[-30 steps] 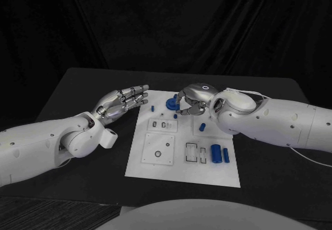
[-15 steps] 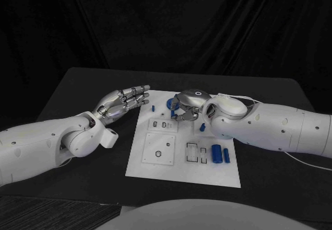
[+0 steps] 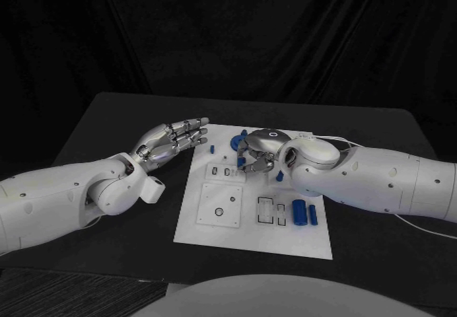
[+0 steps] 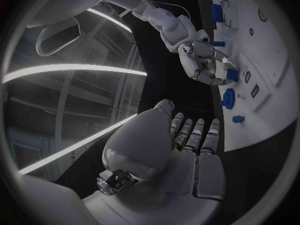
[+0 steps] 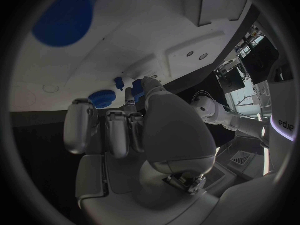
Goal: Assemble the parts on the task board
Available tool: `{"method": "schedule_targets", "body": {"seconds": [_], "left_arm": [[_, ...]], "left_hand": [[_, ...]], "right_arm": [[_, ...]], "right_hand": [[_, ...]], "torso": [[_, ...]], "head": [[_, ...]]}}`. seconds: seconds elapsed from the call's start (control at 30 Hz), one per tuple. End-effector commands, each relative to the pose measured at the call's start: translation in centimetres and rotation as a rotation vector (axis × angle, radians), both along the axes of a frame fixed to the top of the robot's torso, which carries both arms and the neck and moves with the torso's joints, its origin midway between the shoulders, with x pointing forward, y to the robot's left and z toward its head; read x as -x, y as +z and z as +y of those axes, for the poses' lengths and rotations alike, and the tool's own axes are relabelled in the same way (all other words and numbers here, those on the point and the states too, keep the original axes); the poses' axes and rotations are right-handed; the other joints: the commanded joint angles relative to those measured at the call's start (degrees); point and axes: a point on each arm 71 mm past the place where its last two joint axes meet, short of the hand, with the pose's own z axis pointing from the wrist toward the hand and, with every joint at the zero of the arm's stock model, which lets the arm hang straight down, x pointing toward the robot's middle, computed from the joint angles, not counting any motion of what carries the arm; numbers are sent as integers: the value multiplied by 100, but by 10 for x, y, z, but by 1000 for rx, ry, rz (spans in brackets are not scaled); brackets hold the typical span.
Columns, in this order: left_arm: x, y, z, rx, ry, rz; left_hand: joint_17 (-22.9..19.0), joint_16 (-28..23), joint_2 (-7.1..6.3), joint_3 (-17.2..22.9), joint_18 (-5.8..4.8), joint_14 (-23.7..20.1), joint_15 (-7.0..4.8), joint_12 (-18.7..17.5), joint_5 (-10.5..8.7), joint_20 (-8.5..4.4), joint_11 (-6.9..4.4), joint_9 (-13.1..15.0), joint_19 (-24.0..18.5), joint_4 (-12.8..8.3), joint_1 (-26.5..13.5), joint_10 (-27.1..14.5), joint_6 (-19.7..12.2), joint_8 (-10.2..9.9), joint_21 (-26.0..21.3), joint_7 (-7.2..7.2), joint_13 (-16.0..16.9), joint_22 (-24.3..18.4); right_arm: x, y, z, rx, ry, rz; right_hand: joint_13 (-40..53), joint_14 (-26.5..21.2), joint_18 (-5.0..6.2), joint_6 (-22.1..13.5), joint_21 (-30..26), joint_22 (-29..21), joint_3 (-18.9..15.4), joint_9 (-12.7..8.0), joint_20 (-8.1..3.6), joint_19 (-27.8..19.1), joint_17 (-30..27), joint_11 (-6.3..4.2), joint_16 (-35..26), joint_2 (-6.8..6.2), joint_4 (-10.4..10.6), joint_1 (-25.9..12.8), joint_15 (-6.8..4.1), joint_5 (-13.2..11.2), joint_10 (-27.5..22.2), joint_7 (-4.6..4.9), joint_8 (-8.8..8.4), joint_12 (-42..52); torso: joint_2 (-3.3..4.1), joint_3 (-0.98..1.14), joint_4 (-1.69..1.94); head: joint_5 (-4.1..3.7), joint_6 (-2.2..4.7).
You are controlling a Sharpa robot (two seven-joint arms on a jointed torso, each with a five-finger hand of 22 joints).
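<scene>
The white task board (image 3: 249,232) lies in the middle of the table. My right hand (image 3: 257,154) hangs over its far part and pinches a small blue part (image 4: 231,75) at its fingertips, seen also in the right wrist view as the small blue part (image 5: 137,90). A round blue part (image 3: 237,139) stands just beyond the hand, and a small blue peg (image 3: 210,149) stands left of it. Another blue piece (image 3: 278,175) shows beside the right forearm. Two blue cylinders (image 3: 303,212) lie near the board's right edge. My left hand (image 3: 176,138) hovers at the board's far left corner, fingers straight, holding nothing.
Raised white plates with slots (image 3: 223,172) and a hole (image 3: 219,206) sit on the board's left half, and rectangular cut-outs (image 3: 271,210) lie beside the cylinders. My right forearm (image 3: 366,175) lies across the board's right side. Black table (image 3: 124,112) surrounds the board.
My right hand has moved left and nearer over the board, away from the round blue part toward the slotted plate. The left hand has stayed still.
</scene>
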Motion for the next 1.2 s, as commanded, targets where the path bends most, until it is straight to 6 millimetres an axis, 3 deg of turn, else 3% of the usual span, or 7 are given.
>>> {"method": "schedule_targets", "body": {"seconds": [0.03, 0.67, 1.03, 1.2], "left_arm": [[1, 0, -2, 11, -15, 1], [0, -1, -3, 10, -19, 6], [0, -1, -3, 9, -20, 8], [0, -2, -2, 8, -19, 9]], "left_hand": [[77, 41, -78, 217, 6, -46, 21, -26, 68, 19, 58, 87, 21, -25, 49, -27, -38, 4, 49, -44, 70, 37], [77, 41, -78, 217, 6, -46, 21, -26, 68, 19, 58, 87, 21, -25, 49, -27, -38, 4, 49, -44, 70, 37], [76, 36, -77, 235, 4, -52, 18, -29, 70, 19, 57, 87, 16, -28, 45, -30, -42, 2, 46, -46, 69, 36], [76, 36, -77, 235, 4, -52, 18, -29, 70, 19, 57, 87, 16, -28, 45, -30, -42, 2, 46, -46, 69, 36]], "right_arm": [[2, -5, -1, 31, -17, 27], [6, -11, -5, 39, -20, 48], [6, -13, -4, 35, -19, 48], [6, -12, -5, 23, -16, 38]], "right_hand": [[1519, 499, 100, 42, -152, 1078, 156, 186, 3, -46, 1326, 55, -102, -6, -35, 167, 16, 145, 557, 8, 165, 95], [1519, 484, 113, 24, -211, 1061, 174, 186, 22, -71, 1295, 70, -133, -18, -66, 169, 34, 105, 557, 27, 146, 95], [1519, 476, 123, -27, -256, 1051, 196, 190, 47, -85, 1283, 74, -149, -18, -120, 117, 46, -171, 557, 45, 99, 95], [1519, 475, 124, 27, -258, 1053, 254, 214, 47, -82, 1281, 63, -151, 23, -169, 139, 39, -16, 557, 28, 127, 95]], "torso": [[2, 3, 6], [-9, 8, 5], [-5, 2, -1], [-4, 2, 2]], "head": [[2, 0], [14, 0], [21, 0], [24, 0]]}}
